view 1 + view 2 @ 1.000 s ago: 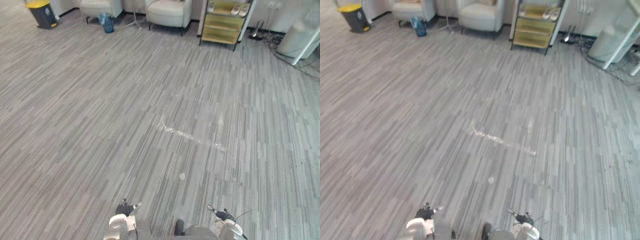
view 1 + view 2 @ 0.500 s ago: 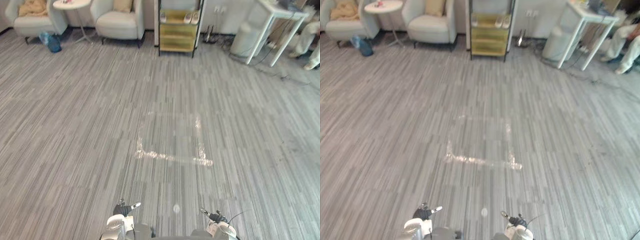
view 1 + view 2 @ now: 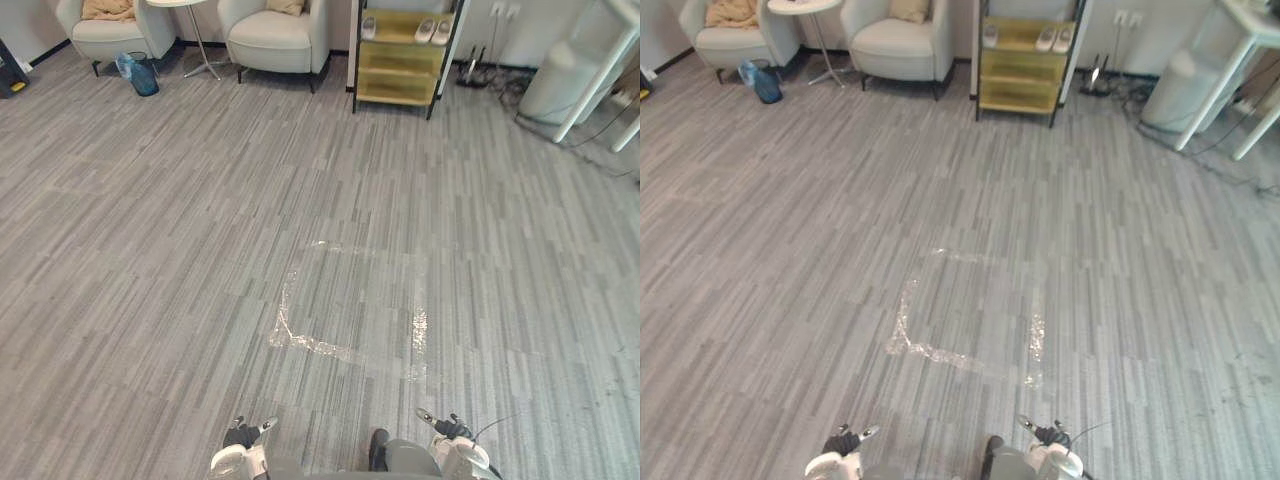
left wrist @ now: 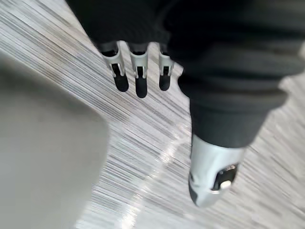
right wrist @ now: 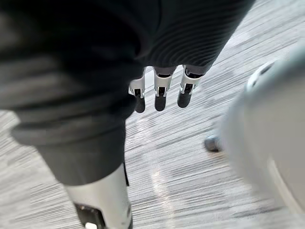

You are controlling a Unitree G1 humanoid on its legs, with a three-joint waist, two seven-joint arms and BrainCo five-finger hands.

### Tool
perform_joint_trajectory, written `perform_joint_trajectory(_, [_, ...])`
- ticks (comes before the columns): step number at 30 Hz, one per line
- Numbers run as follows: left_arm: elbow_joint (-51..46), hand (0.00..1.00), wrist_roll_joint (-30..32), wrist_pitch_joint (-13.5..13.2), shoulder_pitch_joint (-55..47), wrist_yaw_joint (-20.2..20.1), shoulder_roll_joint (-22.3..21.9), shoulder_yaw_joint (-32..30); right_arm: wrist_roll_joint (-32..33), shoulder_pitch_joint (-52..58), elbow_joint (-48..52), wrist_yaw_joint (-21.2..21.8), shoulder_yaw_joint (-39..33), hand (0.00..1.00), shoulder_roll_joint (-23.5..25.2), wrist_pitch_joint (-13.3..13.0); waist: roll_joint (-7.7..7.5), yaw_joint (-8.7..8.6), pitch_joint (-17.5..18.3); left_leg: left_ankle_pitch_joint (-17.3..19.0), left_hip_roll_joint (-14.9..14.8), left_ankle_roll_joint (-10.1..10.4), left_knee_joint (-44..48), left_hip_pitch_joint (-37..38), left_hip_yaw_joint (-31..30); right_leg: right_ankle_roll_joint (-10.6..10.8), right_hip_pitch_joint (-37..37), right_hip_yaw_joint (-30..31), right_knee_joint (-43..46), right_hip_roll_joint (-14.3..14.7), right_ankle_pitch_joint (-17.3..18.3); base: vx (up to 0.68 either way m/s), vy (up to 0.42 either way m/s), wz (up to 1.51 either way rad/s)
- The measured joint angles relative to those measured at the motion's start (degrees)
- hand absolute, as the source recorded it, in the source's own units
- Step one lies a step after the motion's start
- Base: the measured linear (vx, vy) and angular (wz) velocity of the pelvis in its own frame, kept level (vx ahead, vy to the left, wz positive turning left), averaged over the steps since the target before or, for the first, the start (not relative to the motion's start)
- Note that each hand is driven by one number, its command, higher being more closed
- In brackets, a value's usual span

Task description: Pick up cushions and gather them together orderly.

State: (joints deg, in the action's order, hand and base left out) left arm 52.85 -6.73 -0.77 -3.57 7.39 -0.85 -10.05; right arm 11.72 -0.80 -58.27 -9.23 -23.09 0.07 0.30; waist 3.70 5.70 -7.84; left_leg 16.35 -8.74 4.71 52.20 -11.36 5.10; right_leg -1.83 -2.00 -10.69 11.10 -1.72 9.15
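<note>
At the far wall, two pale armchairs stand side by side, and a crumpled tan blanket rests on the left armchair [image 3: 110, 32], a tan cushion [image 3: 285, 5] on the right armchair [image 3: 275, 38]. Both are well apart from me, across the grey striped floor [image 3: 150, 250], where a square outline of shiny tape [image 3: 310, 345] lies between us. A yellow shelf [image 3: 395, 85] with pale shoes [image 3: 433, 30] stands just beside the right armchair. My left hand [image 4: 137, 76] hangs low, fingers straight, thumb apart, holding nothing. My right hand [image 5: 160, 90] hangs likewise, loose and empty.
</note>
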Motion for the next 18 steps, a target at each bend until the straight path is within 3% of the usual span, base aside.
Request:
perform_joint_trajectory(2, [-0.6, 0.0, 0.0, -0.5, 0.6, 0.0, -0.3, 0.2, 0.1, -0.7, 0.0, -0.2, -1.3, 0.0, 0.0, 0.0, -0.52, 0.34, 0.1, 1.0, 2.9, -0.6, -10.0, -3.2, 2.6, 0.0, -2.9, -0.1, -3.3, -1.2, 0.0, 0.41, -0.077, -0.19])
perform_joint_trajectory(4, [-0.5, 0.0, 0.1, -0.9, 1.0, -0.3, -0.3, 1.3, 0.0, -1.4, 0.0, -0.1, -2.7, 0.0, -0.1, 0.1, -0.42, 0.55, 0.1, -2.2, 5.5, -1.5, -26.4, -5.2, 3.1, 0.5, -5.4, -0.2, -7.2, -1.5, 0.3, 0.34, 0.009, -0.12])
perform_joint_trajectory(5, [-0.4, 0.0, 0.1, -1.0, 1.1, -0.4, -0.3, 1.4, -0.1, -1.3, -0.1, -0.1, -3.4, 0.0, -0.1, 0.1, -0.32, 0.68, 0.2, -7.0, 6.5, -1.9, -33.6, -5.7, 2.3, 1.4, -6.6, -0.3, -8.7, -1.4, 0.8, 0.37, 0.08, -0.17])
perform_joint_trajectory(6, [-0.3, 0.0, 0.1, -1.1, 1.1, -0.5, 0.2, 2.1, -0.4, -1.3, -1.1, -0.1, -4.2, 0.0, -0.3, 0.1, -1.31, 1.51, 0.4, -13.8, 7.6, -3.9, -35.3, -4.8, 1.8, 2.4, -7.9, 0.5, -9.6, -1.5, 1.7, 0.55, 0.102, -0.03])
perform_joint_trajectory(7, [0.2, 0.0, 0.6, -1.1, 1.3, -0.7, 1.3, 2.1, -0.5, -1.2, -1.7, -0.1, -4.2, 0.0, 0.5, 0.3, -2.98, 1.59, 1.2, -11.6, 9.4, -6.0, -35.0, -4.2, 1.9, 3.1, -8.6, 0.6, -8.6, -3.3, 3.0, 0.48, 0.075, 0.02])
perform_joint_trajectory(9, [0.2, 0.0, 0.6, -1.0, 1.7, -1.1, 1.6, 2.0, -0.5, -0.3, -1.0, 0.1, -3.8, 0.0, 1.0, 0.4, -4.02, 1.99, 1.2, -9.4, 9.5, -7.0, -32.4, -3.1, 2.6, 3.6, -7.8, 1.9, -3.3, -4.2, 3.2, 0.49, 0.066, 0.02])
perform_joint_trajectory(11, [0.3, 0.0, 0.5, -0.8, 1.6, -1.4, 1.7, 2.0, -0.6, 0.6, -1.0, 0.5, -3.4, 0.0, 1.3, 0.4, -4.45, 2.36, 1.3, -6.8, 9.7, -7.6, -31.9, 0.3, 2.7, 5.8, -4.5, 2.8, 10.2, -5.3, 3.8, 0.56, 0.13, -0.03])
perform_joint_trajectory(12, [0.4, 0.0, 0.5, -0.6, 1.7, -1.5, 1.7, 2.1, -0.6, 0.8, -0.9, 0.7, -2.6, 0.0, 1.5, 0.3, -4.61, 2.15, 1.2, -5.1, 9.9, -8.0, -32.4, 3.3, 2.3, 9.1, 0.2, 3.8, 23.4, -6.2, 1.6, 0.53, 0.099, 0.13])
perform_joint_trajectory(13, [0.6, 0.0, 0.5, -0.3, 1.9, -1.4, 1.7, 2.1, -0.6, 1.2, -0.8, 1.0, -2.3, 0.0, 1.9, 0.4, -4.96, 1.97, 1.1, -3.6, 10.5, -8.4, -33.1, 6.6, 1.8, 10.0, 4.8, 4.7, 34.6, -7.3, 2.2, 0.44, 0.053, 0.16])
perform_joint_trajectory(15, [0.9, 0.0, 0.5, 0.2, 2.1, -1.5, 1.5, 2.1, -0.6, 2.3, 0.3, 1.4, -2.0, 0.0, 2.2, 0.6, -4.37, 1.24, 1.2, -2.2, 10.4, -8.4, -34.7, 10.6, 0.6, 9.4, 8.6, 4.0, 39.9, -7.6, 4.1, 0.39, 0.016, 0.29])
perform_joint_trajectory(18, [2.0, 0.0, 0.5, 0.4, 2.0, -1.4, 1.5, 1.9, -0.6, 2.7, 1.2, 1.9, -2.8, 0.0, 2.1, 0.4, -4.2, 0.41, 1.3, -2.2, 9.6, -8.4, -41.2, 19.1, -0.9, 7.6, 12.9, -1.5, 33.4, -8.1, 6.4, 0.41, -0.035, 0.29])
